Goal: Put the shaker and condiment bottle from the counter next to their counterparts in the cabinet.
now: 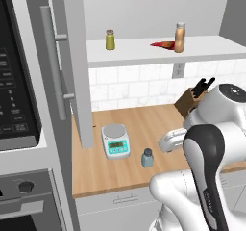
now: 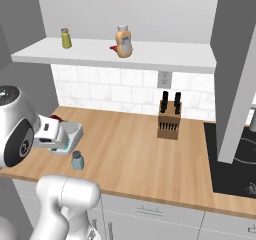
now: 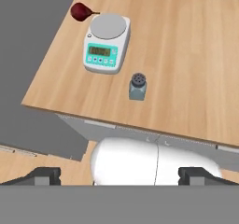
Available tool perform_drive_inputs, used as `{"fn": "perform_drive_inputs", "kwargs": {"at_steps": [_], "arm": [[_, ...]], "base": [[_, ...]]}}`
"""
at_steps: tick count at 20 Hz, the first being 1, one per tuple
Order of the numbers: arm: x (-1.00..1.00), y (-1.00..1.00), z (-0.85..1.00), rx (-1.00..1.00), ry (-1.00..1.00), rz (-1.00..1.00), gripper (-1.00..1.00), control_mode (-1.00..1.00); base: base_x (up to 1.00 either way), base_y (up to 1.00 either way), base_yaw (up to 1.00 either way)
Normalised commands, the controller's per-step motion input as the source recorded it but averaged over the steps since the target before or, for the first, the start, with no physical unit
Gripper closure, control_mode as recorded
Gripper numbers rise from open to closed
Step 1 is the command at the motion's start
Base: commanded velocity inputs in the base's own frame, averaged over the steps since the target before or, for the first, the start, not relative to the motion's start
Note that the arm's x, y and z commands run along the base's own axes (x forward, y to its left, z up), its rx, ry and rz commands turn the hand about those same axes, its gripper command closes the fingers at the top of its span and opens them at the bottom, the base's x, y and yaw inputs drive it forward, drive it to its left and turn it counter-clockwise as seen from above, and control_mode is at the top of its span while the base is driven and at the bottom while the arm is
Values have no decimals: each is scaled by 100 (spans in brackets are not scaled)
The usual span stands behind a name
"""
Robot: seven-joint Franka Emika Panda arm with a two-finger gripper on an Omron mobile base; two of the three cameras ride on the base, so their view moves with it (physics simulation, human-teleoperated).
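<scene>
1. the small pale blue-grey shaker with a dark grey cap [image 3: 137,86] stands upright on the light-brown wood-plank surface [image 3: 186,55], near its front edge.
2. the robot's two-finger claw [image 3: 119,175] is spread wide, its dark tips far apart at the bottom of the hand view, and it holds nothing.
3. in the hand view the shaker sits well above the gap between the tips, roughly centred between them and clearly apart from both.
4. in the left base view the shaker [image 1: 147,157] stands just to the right of the white kitchen scale with a teal display panel [image 1: 116,141]; the two are close but not touching.
5. a small dark red fruit [image 3: 81,11] lies beyond the scale near the surface's left edge.
6. the slim orange-tan condiment bottle with a pale cap [image 1: 179,37] stands upright on the white shelf board of the wall cabinet [image 1: 144,54].
7. the red pointed pepper-like thing lies on the shelf just beside the orange bottle; whether they touch cannot be told.
8. the small olive-yellow jar with a tan cap [image 1: 110,39] stands further left on the same shelf, well apart from the bottle and the red thing.
9. a wooden knife block with dark handles [image 2: 169,119] stands at the back of the surface by the tiled wall.
</scene>
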Motion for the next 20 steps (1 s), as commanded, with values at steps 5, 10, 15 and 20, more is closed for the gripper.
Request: {"fn": "perform_drive_inputs", "kwargs": {"at_steps": [5, 10, 15, 20], "arm": [[24, 0, -5, -1, -1, 1, -100, -100], [8, 0, -8, -2, 0, 0, -100, -100], [5, 0, -11, -3, -1, 0, -100, -100], [30, 0, -7, -5, -5, 0, -100, -100]], "base": [[0, 0, 0], [0, 0, 0], [0, 0, 0], [0, 0, 0]]}}
